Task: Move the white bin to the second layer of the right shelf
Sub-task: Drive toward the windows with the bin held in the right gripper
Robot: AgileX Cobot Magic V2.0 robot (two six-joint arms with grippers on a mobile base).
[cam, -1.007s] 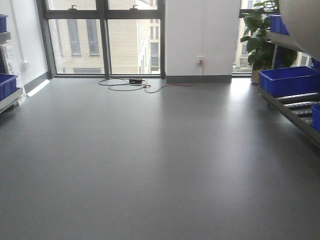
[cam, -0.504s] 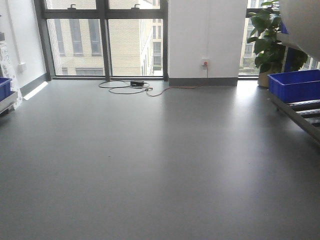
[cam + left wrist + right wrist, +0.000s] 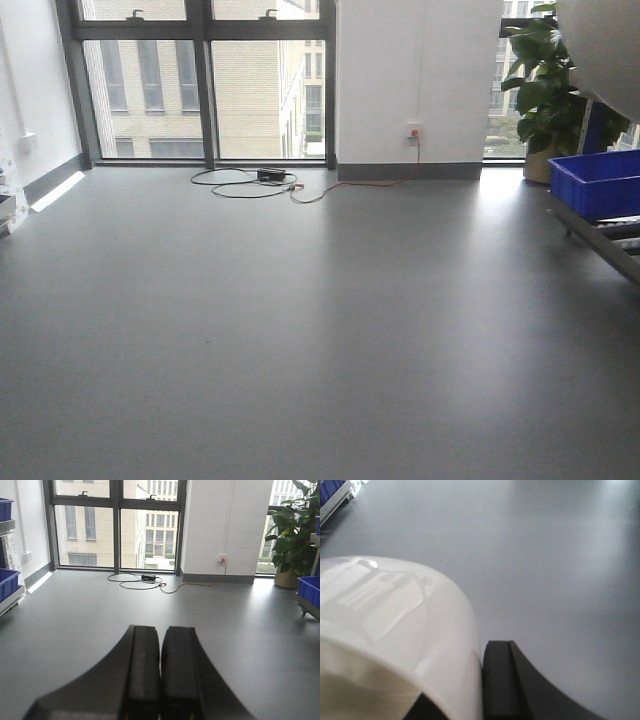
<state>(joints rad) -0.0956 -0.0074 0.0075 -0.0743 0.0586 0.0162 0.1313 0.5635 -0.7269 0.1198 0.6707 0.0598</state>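
The right gripper (image 3: 489, 672) clamped the white bin (image 3: 395, 625) by its wall to carry it to the right shelf (image 3: 610, 240); the left gripper (image 3: 161, 636) was clenched empty

My left gripper (image 3: 160, 630): two matte black fingers (image 3: 145, 670), possibly rubber-faced, with flat inner faces and outer flanks flaring in a curve toward the base. My right gripper (image 3: 487, 652): one finger (image 3: 502, 680) shows, same black, with a straight lengthwise seam.
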